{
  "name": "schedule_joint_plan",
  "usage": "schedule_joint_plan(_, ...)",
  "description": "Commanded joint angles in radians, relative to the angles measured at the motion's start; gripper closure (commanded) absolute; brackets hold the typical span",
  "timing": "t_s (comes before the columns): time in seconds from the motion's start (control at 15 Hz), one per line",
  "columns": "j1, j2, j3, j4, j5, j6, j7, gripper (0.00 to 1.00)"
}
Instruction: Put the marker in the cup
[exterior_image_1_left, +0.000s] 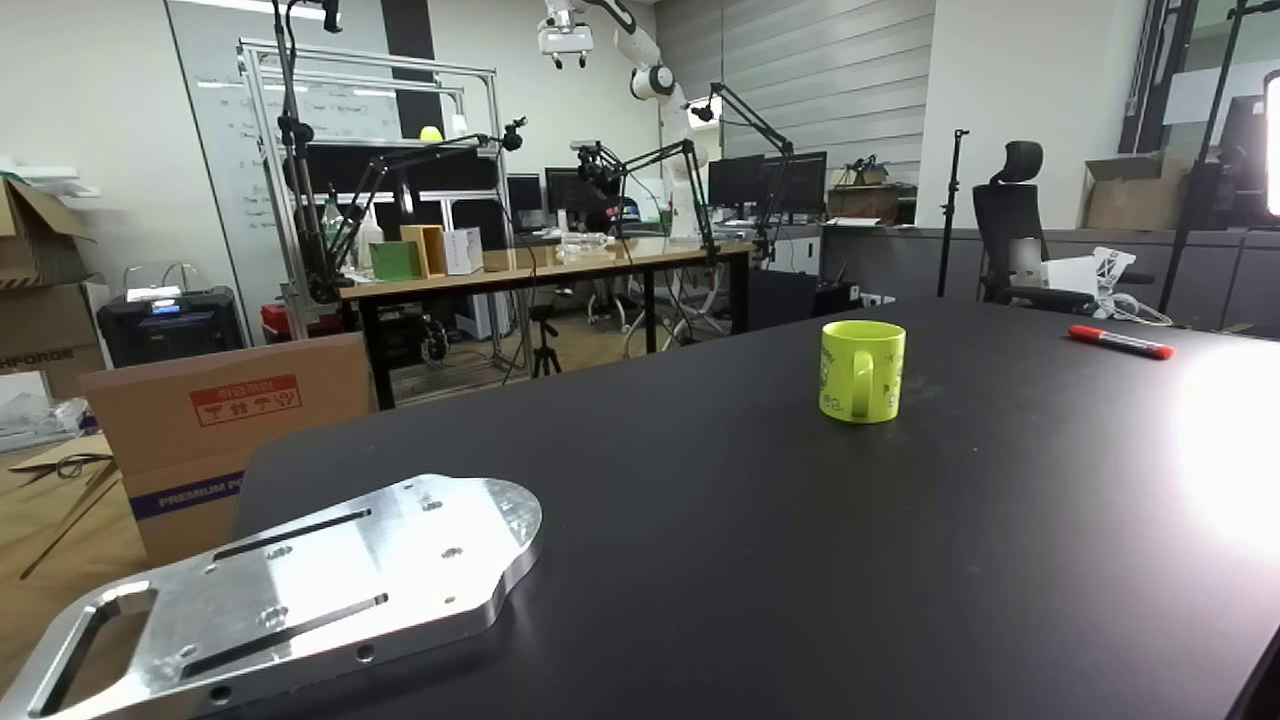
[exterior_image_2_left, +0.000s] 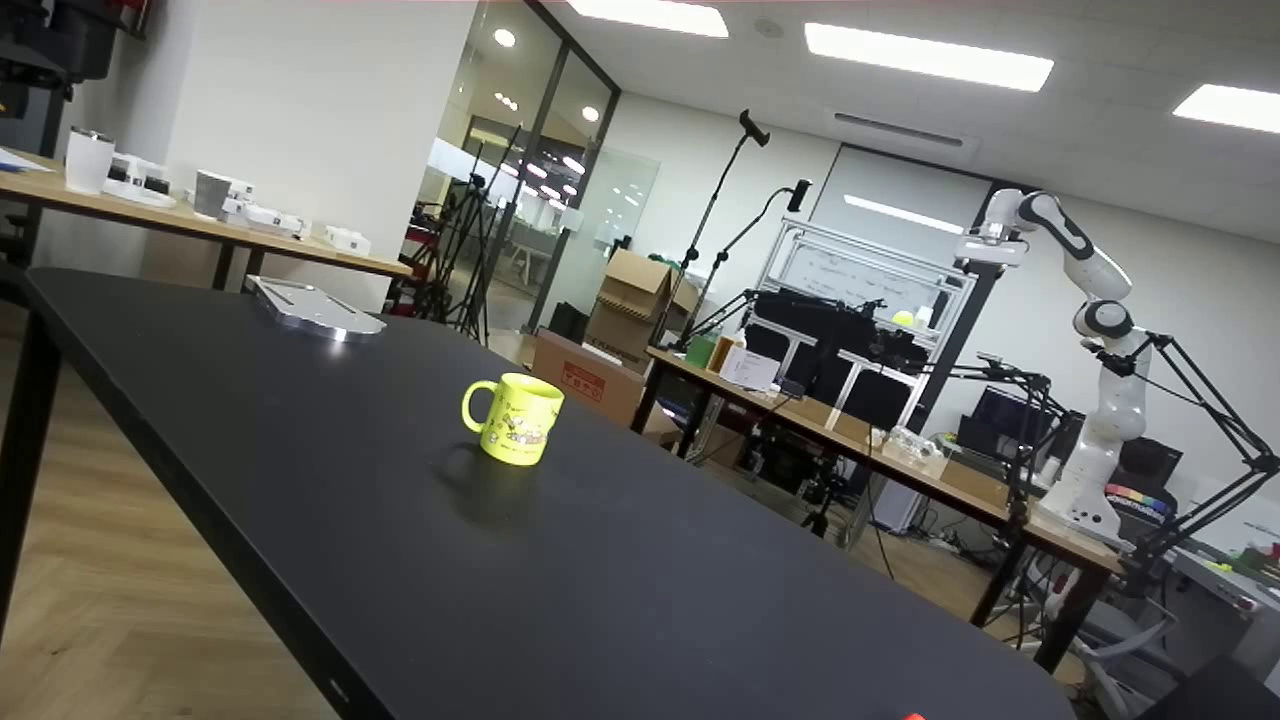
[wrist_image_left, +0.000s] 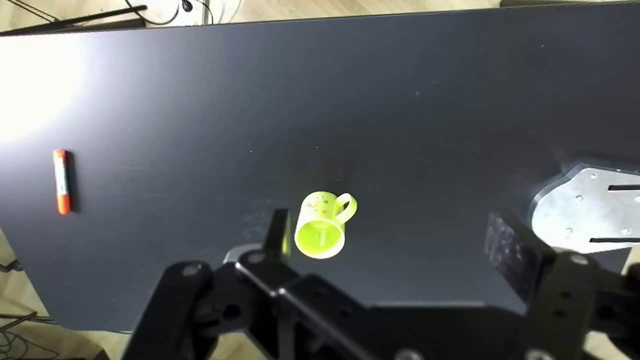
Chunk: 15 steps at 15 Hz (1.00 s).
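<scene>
Now, operator, you've got the black two-fingered gripper (wrist_image_left: 392, 237) spread wide above the broad black table (wrist_image_left: 425, 115)! Your wrist view puts the bright yellow-green cylindrical cup (wrist_image_left: 322, 220) a touch toward six o'clock of centre, its handle (wrist_image_left: 353, 206) out at two o'clock. From that cup, look to nine o'clock: there's your slim red-ended marker (wrist_image_left: 61, 181), lying on the table, well apart! At three o'clock you meet the flat silver metal plate (wrist_image_left: 580, 212). Both exterior views give you the cup standing upright, its printed side in sight.
</scene>
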Motion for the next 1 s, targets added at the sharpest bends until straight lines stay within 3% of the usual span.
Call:
schedule_joint_plan(0.0, 0.015, 0.003, -0.012, 0.002, -0.009, -0.001, 0.007, 0.00)
schedule_joint_plan(0.33, -0.014, 0.006, -0.063, -0.012, -0.018, 0.039, -0.014, 0.00)
schedule_joint_plan(0.53, -0.041, 0.032, -0.145, -0.015, -0.015, 0.088, -0.080, 0.00)
schedule_joint_plan(0.93, -0.075, 0.112, -0.336, 0.016, 0.007, 0.125, -0.355, 0.00)
